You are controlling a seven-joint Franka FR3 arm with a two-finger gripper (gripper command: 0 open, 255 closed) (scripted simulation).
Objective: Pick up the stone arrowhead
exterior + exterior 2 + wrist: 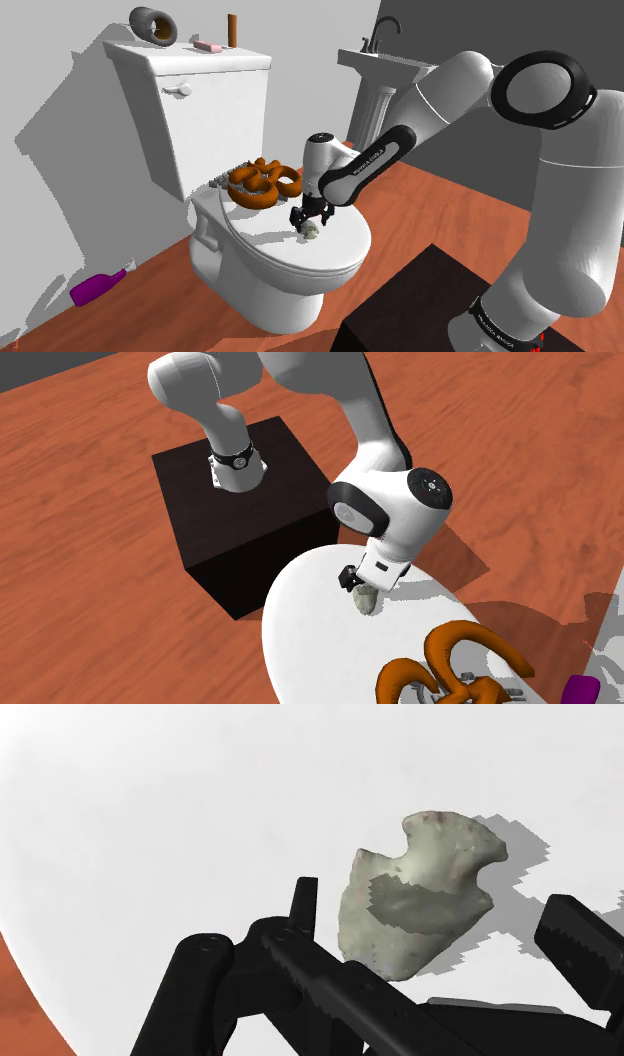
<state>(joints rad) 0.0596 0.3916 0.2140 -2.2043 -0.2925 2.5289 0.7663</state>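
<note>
Where the white toilet lid sits at the middle of the shoulder view, the gripper points down at it, with the arrowhead right under its tips. The arrowhead is pale grey-green and lies on the lid toward its front edge. It is apart from the orange pretzel, which rests farther back by the tank.

In the wrist view the fingers stand apart. The arrowhead lies between them, its pointed end at or just beside one finger. The other finger is clear of it, with bare lid between. Its notched end points away from the gripper, and its shadow falls on the lid beside it.

In the second exterior view the arrowhead shows at lower centre, just below the gripper. The black stand sits at upper left on the reddish-brown floor.

At the shoulder view's upper left, a dark roll, a pink item and a brown cylinder are on the tank top. A purple bottle lies on the floor at lower left, and a white sink stands at upper right.
</note>
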